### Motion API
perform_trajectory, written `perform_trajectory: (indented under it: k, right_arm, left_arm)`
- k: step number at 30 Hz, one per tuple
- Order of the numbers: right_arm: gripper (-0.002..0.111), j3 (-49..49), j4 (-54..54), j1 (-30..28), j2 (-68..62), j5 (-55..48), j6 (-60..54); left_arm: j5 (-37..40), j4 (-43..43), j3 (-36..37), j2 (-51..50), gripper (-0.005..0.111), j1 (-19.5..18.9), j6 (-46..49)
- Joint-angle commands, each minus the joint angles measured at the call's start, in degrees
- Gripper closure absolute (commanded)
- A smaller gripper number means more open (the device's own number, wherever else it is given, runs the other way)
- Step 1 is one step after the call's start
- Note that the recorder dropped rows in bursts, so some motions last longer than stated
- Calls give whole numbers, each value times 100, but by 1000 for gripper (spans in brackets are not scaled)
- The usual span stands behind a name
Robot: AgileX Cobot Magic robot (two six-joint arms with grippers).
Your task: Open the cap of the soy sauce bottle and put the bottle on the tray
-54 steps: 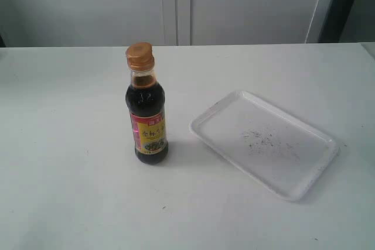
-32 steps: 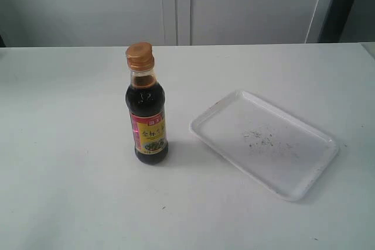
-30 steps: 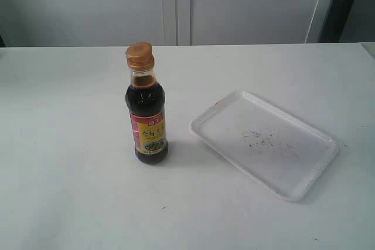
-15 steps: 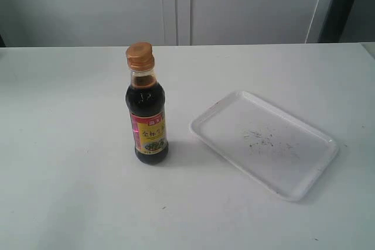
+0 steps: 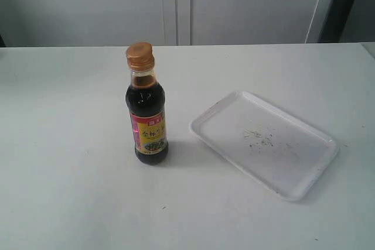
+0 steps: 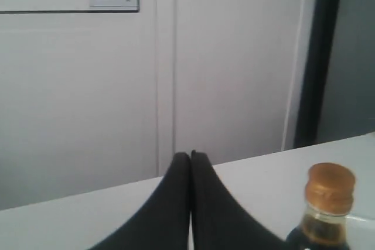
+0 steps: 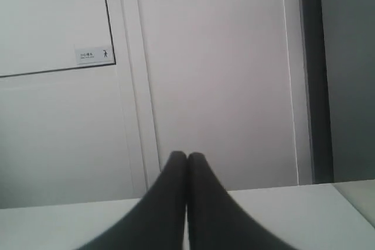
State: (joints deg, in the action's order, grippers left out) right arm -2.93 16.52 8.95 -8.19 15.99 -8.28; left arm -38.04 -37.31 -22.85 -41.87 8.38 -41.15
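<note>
Standing upright on the desk (image 5: 70, 191), the soy sauce bottle (image 5: 147, 106) sits just beside the tray (image 5: 304, 188), not on it. The cap (image 5: 140, 55) is closed, so no step has begun; opening it comes first, likely requiring one arm to steady the bottle. The pink-and-yellow label carries Chinese characters, unreadable here. Both the left gripper (image 6: 190, 155) and right gripper (image 7: 187, 156) have fingers pressed together, holding nothing, away from the bottle.
</note>
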Motion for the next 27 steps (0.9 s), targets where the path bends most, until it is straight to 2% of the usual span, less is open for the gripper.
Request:
perform_trajectory:
  k: [1, 3, 5, 7, 9, 10, 13, 17, 21, 27]
  right_arm:
    - [108, -34, -46, -33, -194, -215, -333]
    - [108, -34, -46, -33, -229, -522, -530]
    - [108, -34, -46, -33, -229, -699, -666]
    - [108, -34, -103, -33, -229, -699, -685]
    - [108, -34, -115, -33, -229, -709, -685]
    - [108, -34, -115, -33, -229, -709, -685]
    - [108, -34, -115, -33, -229, -748, -685]
    - [108, 7, -115, -33, -229, -791, -685]
    - [108, 257, -196, -33, -229, -754, -685]
    - [108, 293, -196, -33, -229, -659, -685]
  left_arm:
    - [-1353, -1266, -478, -904, 106, 33, -973]
    - [-1718, -1601, -634, -1199, 98, 33, -1183]
    - [-2447, -1759, -797, -1587, 63, 33, -1290]
    - [-2707, -1771, -967, -1897, 21, 46, -1454]
    - [-2684, -2022, -1092, -2115, 6, 150, -1520]
    - [-2684, -2047, -1136, -2189, 6, 243, -1507]
    - [-2481, -2037, -1428, -2523, 6, 844, -1396]
    - [-2235, -1961, -1702, -2846, 6, 1184, -1409]
    - [-2211, -1926, -2031, -3347, 6, 1415, -1434]
    - [-2198, -1903, -2313, -3860, 6, 1473, -1409]
